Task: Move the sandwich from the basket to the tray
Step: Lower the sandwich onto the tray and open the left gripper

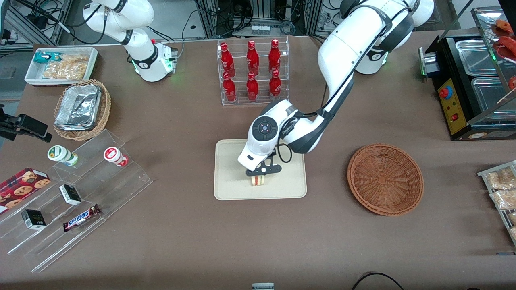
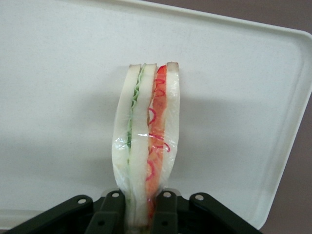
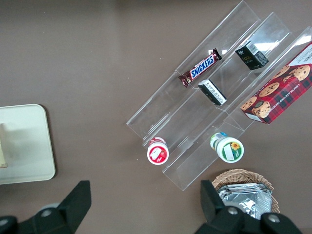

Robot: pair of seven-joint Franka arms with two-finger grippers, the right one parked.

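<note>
On the desk (image 1: pixel 193 241), at center: cream tray (image 1: pixel 229 189). Standing on edge on it, toward six o'clock of its surface: the sandwich (image 1: pixel 258 180), clamped between the fingers (image 2: pixel 113 210) of the gripper (image 1: pixel 263 170), green and red filling layers facing up. At three o'clock of the tray, well apart: round reddish-brown basket (image 1: pixel 385 179), nothing in it.

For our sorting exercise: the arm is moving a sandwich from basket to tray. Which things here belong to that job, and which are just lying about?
Part of the job:
- sandwich, clamped in the pincer over the tray
- tray
- basket, holding nothing

Just lying about:
- red bottles in their rack
- Snickers bar
- cookie box
- foil trays
</note>
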